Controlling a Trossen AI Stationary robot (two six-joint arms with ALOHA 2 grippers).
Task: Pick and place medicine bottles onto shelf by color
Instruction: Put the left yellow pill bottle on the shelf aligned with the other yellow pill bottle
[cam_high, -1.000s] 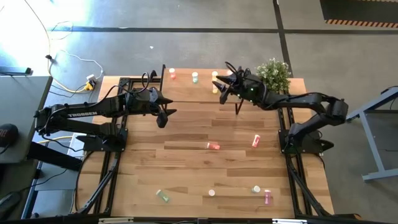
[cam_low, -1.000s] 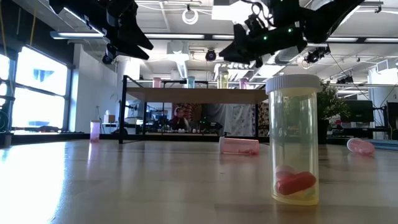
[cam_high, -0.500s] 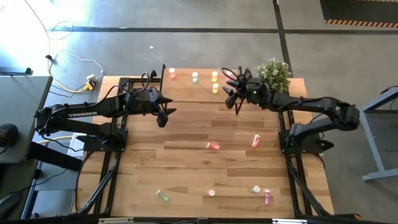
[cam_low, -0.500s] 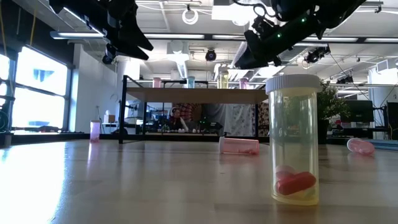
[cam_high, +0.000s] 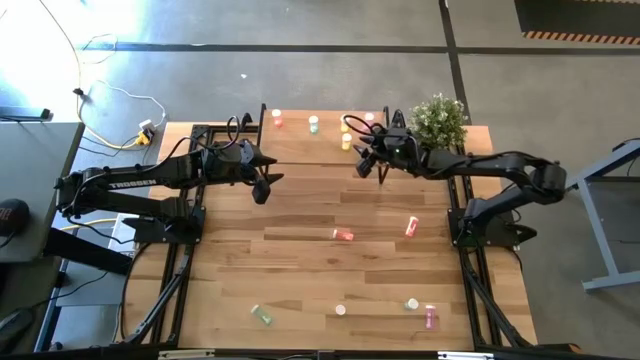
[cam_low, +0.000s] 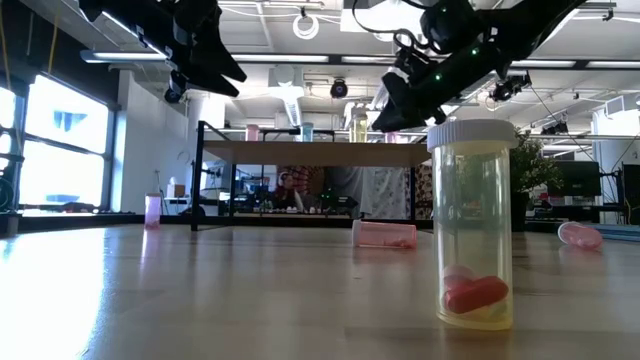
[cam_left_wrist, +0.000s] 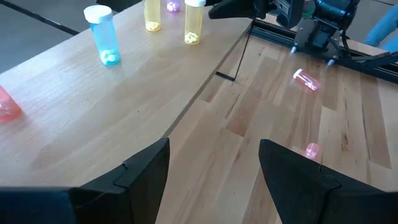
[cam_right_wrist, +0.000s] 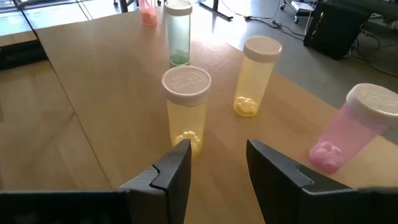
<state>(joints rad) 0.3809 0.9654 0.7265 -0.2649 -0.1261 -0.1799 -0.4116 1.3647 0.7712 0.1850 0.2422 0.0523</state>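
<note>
Two yellow bottles (cam_right_wrist: 186, 107) stand on the shelf (cam_high: 300, 140), far side, beside green, red and an upright pink bottle (cam_right_wrist: 348, 129). Right gripper (cam_right_wrist: 217, 165): jaws parted, empty, just short of the nearer yellow. Left gripper (cam_left_wrist: 214, 168): wide open, idle at the shelf's left edge. Risk: an advancing finger topples the crowded bottles.

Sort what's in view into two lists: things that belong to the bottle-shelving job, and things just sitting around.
Belongs to the job:
- light wooden shelf on thin black legs
- translucent yellow bottles with pale caps standing on it
- pink bottle lying on the table
- red bottle lying on the table
- right gripper, at the shelf
- left gripper, waiting open

Just lying about:
- potted green plant
</note>
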